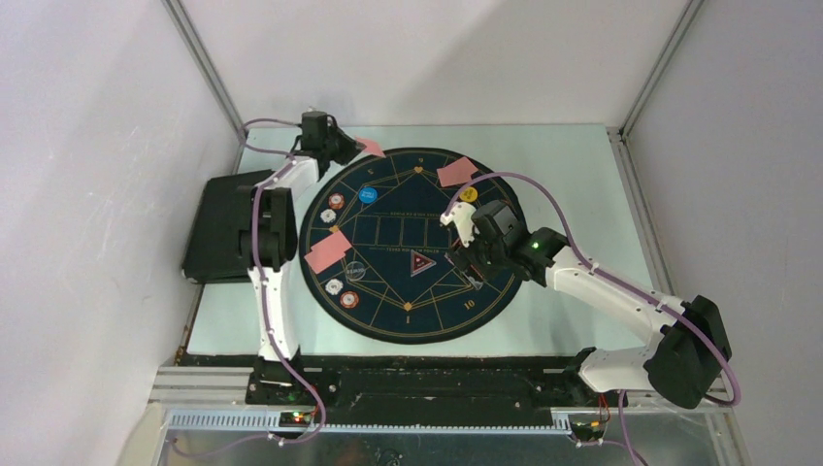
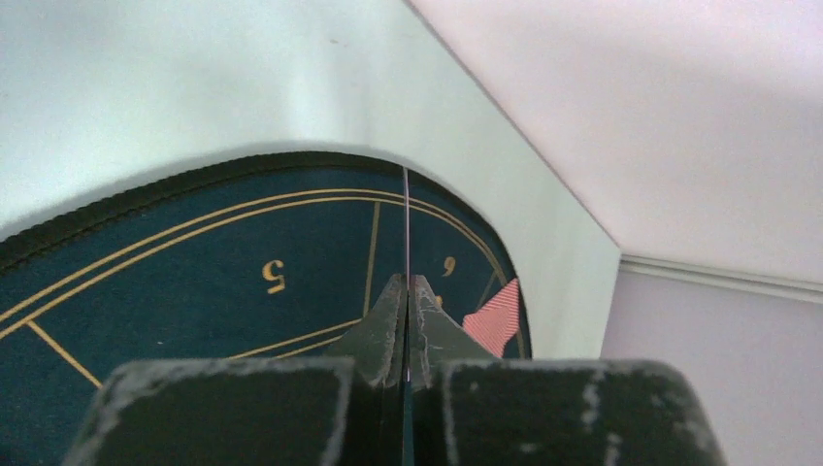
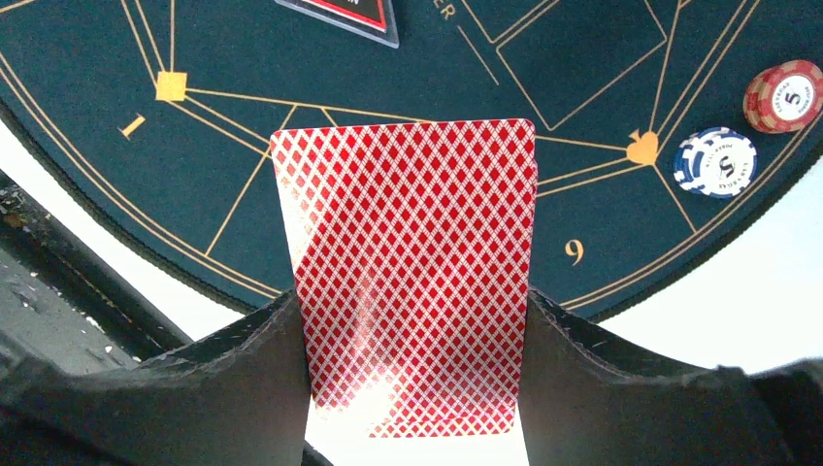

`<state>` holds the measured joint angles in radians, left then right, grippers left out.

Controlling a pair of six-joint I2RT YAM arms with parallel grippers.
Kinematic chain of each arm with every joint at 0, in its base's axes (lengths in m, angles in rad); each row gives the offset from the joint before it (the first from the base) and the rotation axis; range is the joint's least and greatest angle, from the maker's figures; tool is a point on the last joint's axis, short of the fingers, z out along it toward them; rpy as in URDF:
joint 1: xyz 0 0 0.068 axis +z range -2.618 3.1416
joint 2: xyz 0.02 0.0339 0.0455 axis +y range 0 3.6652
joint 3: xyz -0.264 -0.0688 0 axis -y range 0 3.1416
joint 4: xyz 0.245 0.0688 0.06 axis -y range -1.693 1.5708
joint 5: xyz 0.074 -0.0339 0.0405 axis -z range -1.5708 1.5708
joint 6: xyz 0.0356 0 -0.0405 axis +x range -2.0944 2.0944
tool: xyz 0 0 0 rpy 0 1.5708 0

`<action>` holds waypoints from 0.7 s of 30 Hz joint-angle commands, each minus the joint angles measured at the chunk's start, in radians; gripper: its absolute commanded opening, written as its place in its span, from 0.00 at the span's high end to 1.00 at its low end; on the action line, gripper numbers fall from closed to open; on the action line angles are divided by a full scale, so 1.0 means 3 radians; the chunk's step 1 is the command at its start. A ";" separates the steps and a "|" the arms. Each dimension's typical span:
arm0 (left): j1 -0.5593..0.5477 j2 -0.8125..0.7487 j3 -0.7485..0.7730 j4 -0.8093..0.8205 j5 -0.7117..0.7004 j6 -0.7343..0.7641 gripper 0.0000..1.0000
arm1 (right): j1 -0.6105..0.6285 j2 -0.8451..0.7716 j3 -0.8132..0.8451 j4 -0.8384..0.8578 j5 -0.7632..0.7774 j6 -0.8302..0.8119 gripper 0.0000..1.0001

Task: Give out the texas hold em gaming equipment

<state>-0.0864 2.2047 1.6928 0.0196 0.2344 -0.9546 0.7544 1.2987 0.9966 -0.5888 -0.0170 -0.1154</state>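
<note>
Red-backed cards (image 3: 412, 262), long axis along right fingers (image 3: 233, 379), backs showing

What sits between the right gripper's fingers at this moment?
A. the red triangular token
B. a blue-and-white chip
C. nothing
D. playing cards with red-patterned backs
D: in the right wrist view the right gripper clamps the playing cards by their side edges, while the chips and the token lie on the mat.

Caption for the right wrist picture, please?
Right claw grips red-backed cards over the dark mat near a blue chip and a red chip.
</note>
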 commanded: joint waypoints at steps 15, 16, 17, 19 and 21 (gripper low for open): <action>0.0007 0.0199 0.0279 -0.0683 -0.0368 -0.0177 0.63 | -0.0018 -0.0098 0.0040 0.0128 0.0176 0.0071 1.00; 0.0007 0.0178 0.0265 -0.0722 -0.0390 -0.0156 0.53 | -0.0019 -0.0097 0.0041 0.0127 0.0176 0.0071 1.00; 0.0007 0.0118 0.0264 -0.0747 -0.0404 -0.0116 0.49 | -0.0019 -0.0103 0.0042 0.0127 0.0178 0.0072 1.00; 0.0007 -0.0005 0.0234 -0.0804 -0.0466 -0.0062 0.38 | -0.0017 -0.0109 0.0041 0.0121 0.0171 0.0073 1.00; 0.0002 -0.0164 0.0134 -0.0819 -0.0562 -0.0031 0.24 | -0.0004 -0.0113 0.0040 0.0116 0.0162 0.0069 1.00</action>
<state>-0.0864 2.2787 1.7550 -0.2035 0.1246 -0.9936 0.7525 1.2976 0.9966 -0.5888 0.0208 -0.1116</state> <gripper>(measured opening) 0.687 0.662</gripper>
